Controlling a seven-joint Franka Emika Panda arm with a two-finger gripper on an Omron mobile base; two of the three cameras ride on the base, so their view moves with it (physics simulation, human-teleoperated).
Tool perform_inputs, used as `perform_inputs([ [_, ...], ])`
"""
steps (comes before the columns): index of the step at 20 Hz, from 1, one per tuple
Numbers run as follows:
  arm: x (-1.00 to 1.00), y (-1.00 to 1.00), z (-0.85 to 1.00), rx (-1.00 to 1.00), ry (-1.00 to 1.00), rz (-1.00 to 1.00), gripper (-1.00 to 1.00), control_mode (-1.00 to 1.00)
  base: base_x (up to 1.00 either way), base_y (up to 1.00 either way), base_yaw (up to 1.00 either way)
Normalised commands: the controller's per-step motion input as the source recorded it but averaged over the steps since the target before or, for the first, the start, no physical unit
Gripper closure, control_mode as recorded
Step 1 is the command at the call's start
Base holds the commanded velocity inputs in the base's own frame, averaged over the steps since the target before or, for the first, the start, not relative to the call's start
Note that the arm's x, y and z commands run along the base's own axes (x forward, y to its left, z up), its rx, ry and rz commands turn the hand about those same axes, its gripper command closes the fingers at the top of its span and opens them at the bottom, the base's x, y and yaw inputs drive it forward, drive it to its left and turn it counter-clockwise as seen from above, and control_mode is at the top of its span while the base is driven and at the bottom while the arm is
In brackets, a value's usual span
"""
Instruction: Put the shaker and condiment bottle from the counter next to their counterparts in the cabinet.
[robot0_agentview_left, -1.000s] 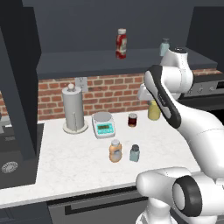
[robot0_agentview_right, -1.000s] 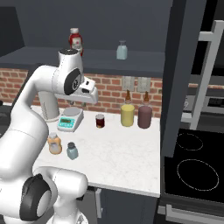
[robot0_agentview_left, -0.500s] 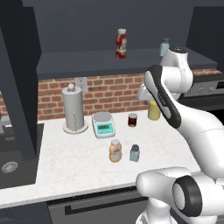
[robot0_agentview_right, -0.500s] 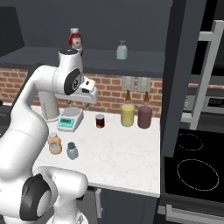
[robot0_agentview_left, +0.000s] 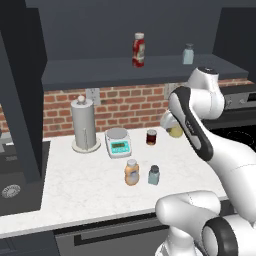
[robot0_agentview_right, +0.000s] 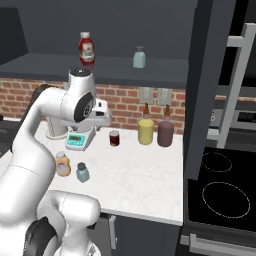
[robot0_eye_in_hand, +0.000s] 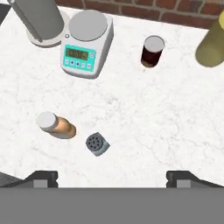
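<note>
The shaker (robot0_agentview_left: 153, 175) (robot0_agentview_right: 82, 172) (robot0_eye_in_hand: 96, 144), blue-grey with a dark cap, stands near the front of the white marbled counter (robot0_agentview_left: 90, 187) (robot0_agentview_right: 140, 175) (robot0_eye_in_hand: 131, 109). Just left of it is the orange-tan condiment bottle (robot0_agentview_left: 132, 172) (robot0_agentview_right: 62, 164) (robot0_eye_in_hand: 56, 124) with its white cap. My gripper (robot0_eye_in_hand: 111, 179) hangs well above both, open and empty. Up on the shelf of the dark cabinet (robot0_agentview_left: 100, 67) (robot0_agentview_right: 45, 62) stand the counterparts: a red bottle (robot0_agentview_left: 138, 49) (robot0_agentview_right: 86, 48) and a pale blue shaker (robot0_agentview_left: 188, 54) (robot0_agentview_right: 139, 57).
A kitchen scale (robot0_agentview_left: 118, 142) (robot0_agentview_right: 77, 141) (robot0_eye_in_hand: 85, 43), a paper towel holder (robot0_agentview_left: 85, 125) (robot0_eye_in_hand: 39, 17) and a small dark-red jar (robot0_agentview_left: 151, 137) (robot0_agentview_right: 114, 138) (robot0_eye_in_hand: 152, 51) stand by the brick wall. A yellow bottle (robot0_agentview_right: 145, 130) and a dark bottle (robot0_agentview_right: 165, 132) are further right, then the stove (robot0_agentview_right: 220, 190).
</note>
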Motion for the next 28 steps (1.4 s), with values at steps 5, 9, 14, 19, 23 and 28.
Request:
perform_inputs([
  [5, -0.2, 0.0, -0.38, 0.03, -0.11, 0.65, -1.0, -1.0, 0.0, 0.0, 0.0],
  [9, 0.0, 0.02, -0.22, -0.03, -0.03, 0.43, -1.0, -1.0, 0.0, 0.0, 0.0],
  [14, 0.0, 0.0, -0.1, 0.06, 0.0, 0.12, -1.0, -1.0, 0.0, 0.0, 0.0],
  [19, 0.04, 0.21, 0.0, 0.09, 0.01, 0.22, -1.0, -1.0, 0.0, 0.0, 0.0],
  [23, 0.0, 0.42, -0.05, 0.01, 0.0, 0.2, -1.0, -1.0, 0.0, 0.0, 0.0],
  [28, 0.02, 0.15, -0.04, -0.04, -0.08, 0.13, -1.0, -1.0, 0.0, 0.0, 0.0],
])
